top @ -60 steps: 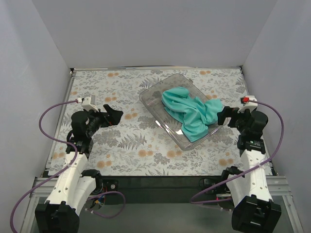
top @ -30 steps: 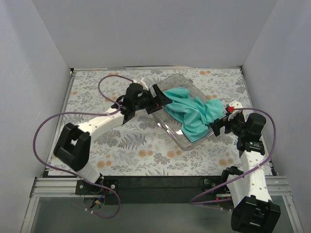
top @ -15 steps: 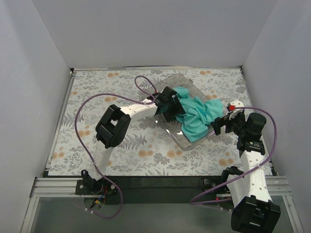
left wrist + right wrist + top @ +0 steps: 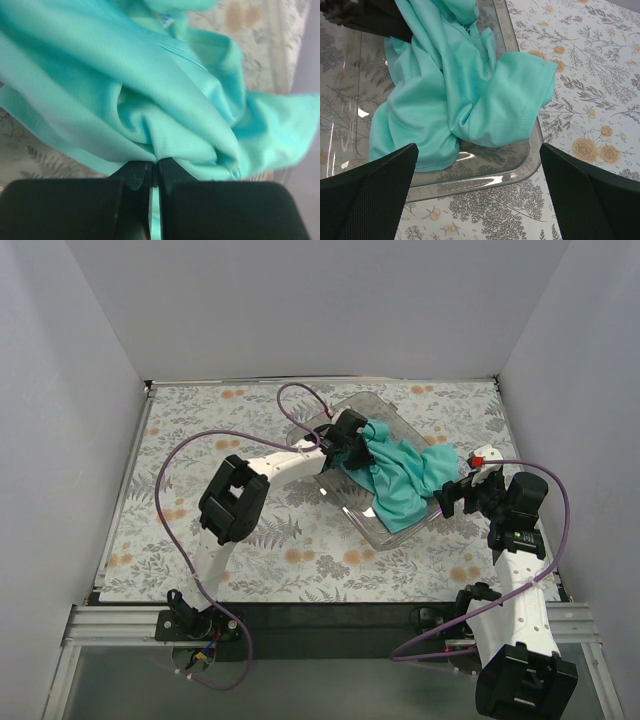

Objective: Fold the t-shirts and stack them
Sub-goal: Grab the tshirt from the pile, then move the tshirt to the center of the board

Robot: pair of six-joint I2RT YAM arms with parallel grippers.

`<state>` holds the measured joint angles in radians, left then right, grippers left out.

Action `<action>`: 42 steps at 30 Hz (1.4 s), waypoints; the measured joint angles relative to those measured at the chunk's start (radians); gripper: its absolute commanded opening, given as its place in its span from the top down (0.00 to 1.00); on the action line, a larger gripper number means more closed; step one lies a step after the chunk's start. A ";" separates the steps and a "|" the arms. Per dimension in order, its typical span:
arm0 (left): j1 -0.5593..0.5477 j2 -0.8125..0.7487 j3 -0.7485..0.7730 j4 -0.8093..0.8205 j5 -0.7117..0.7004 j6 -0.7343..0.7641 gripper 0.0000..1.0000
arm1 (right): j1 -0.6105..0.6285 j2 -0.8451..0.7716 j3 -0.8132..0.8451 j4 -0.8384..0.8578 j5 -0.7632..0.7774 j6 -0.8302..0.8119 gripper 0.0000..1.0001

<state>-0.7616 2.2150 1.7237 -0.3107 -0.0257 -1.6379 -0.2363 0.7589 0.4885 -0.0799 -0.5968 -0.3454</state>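
One crumpled teal t-shirt [image 4: 398, 475] lies in a clear plastic bin [image 4: 375, 533], part of it draped over the bin's right rim. My left gripper [image 4: 352, 447] reaches into the bin from the left and is shut on a fold of the t-shirt [image 4: 165, 120]; the cloth is pinched between its black fingers [image 4: 131, 176]. My right gripper [image 4: 455, 495] hovers open just outside the bin's right corner. In the right wrist view the t-shirt [image 4: 445, 95] and the bin's rim [image 4: 485, 175] lie ahead of the wide-spread right gripper [image 4: 477, 195], which holds nothing.
The bin sits diagonally on a floral-patterned tabletop [image 4: 200, 430]. Grey walls enclose the table at the back and both sides. Purple cables [image 4: 180, 465] loop over the left half of the table.
My left arm swung from the left of the table into the bin, and its gripper closed on the t-shirt's left part. My right gripper barely moved.
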 measured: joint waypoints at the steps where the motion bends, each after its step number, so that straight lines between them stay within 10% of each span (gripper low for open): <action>1: -0.001 -0.032 -0.030 0.029 0.006 0.037 1.00 | 0.000 0.000 0.000 0.000 0.000 0.000 0.02; 15: -0.006 -0.831 -0.200 0.310 0.108 0.525 1.00 | 0.000 0.002 0.000 0.000 -0.002 0.001 0.02; 26: -0.006 -1.067 -0.146 0.210 0.082 0.653 1.00 | 0.000 0.005 0.000 0.000 -0.005 0.001 0.02; 37: -0.006 -1.445 -0.571 0.064 -0.025 0.603 0.99 | 0.000 0.007 0.000 0.000 -0.005 -0.001 0.02; 42: -0.006 -1.507 -0.808 0.047 -0.025 0.523 0.79 | 0.000 0.007 0.000 0.000 -0.011 -0.007 0.02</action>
<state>-0.7681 0.7082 0.9157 -0.2634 -0.0509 -1.1149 -0.2363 0.7658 0.4885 -0.0799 -0.6079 -0.3527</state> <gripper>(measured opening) 0.116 0.984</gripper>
